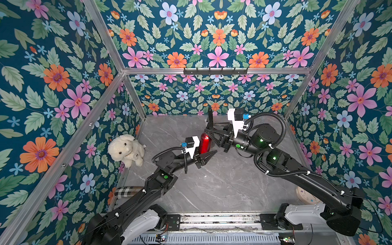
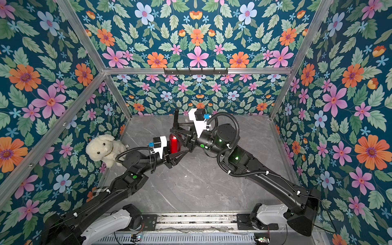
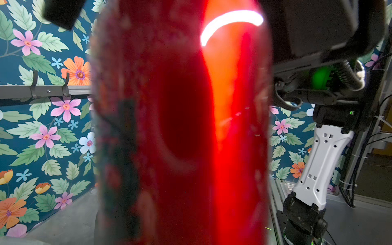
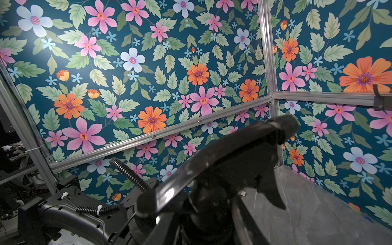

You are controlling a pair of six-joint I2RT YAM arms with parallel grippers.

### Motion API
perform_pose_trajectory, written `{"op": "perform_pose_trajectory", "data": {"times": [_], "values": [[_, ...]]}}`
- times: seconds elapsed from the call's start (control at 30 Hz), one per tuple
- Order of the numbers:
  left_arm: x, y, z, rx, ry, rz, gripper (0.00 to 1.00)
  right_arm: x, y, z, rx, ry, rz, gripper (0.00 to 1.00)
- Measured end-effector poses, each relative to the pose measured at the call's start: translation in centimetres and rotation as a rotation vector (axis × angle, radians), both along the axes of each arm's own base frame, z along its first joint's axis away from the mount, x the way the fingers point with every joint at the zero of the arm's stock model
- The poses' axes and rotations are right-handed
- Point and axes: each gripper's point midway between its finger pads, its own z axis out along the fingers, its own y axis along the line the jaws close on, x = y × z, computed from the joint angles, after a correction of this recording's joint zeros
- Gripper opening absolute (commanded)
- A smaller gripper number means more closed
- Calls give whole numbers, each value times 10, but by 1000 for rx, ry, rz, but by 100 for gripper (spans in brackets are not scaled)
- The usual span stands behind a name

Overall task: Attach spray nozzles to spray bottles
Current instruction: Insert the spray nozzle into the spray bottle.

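Top views both show a cream plush toy (image 1: 125, 149) sitting against the left wall on the grey marbled table (image 1: 222, 186). Nearer the robot's base, a plaid-patterned item (image 1: 127, 190) lies partly under the left arm. Toward the middle of the table the left gripper (image 1: 213, 152) reaches in level, its jaws closed about the lower body of the red bottle (image 1: 204, 145). Only the near finger shows from above, the far one hidden behind the bottle. The bottle stands upright, well apart from the plush toy, and in the left wrist view it fills the middle of the frame, blurred, with a bright curved glare. Just above its neck is the black spray nozzle (image 1: 210, 118), its long head a dark bar beyond the jaws in both top views. The right gripper (image 1: 209, 131) comes in from the right, jaws drawn narrow on the nozzle's collar. The right wrist view shows that nozzle close up, trigger jutting from the head. Whether the collar is threaded onto the neck I cannot tell. Far right, a pale round object (image 1: 305, 196) lies at the table's edge, half covered by the right arm.
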Motion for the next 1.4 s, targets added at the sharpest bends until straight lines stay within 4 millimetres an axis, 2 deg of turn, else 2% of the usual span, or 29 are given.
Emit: {"op": "perform_pose_trajectory", "data": {"times": [0.9,1.0,1.4], "values": [[-7,3,-1,11,-9,-13,0,6,0,-7,-68,37,-33,35],[-4,5,-2,2,-3,11,0,5,2,-13,-67,46,-26,35],[7,9,2,1,-15,83,0,1,20,-10,0,75,-60,35]]}}
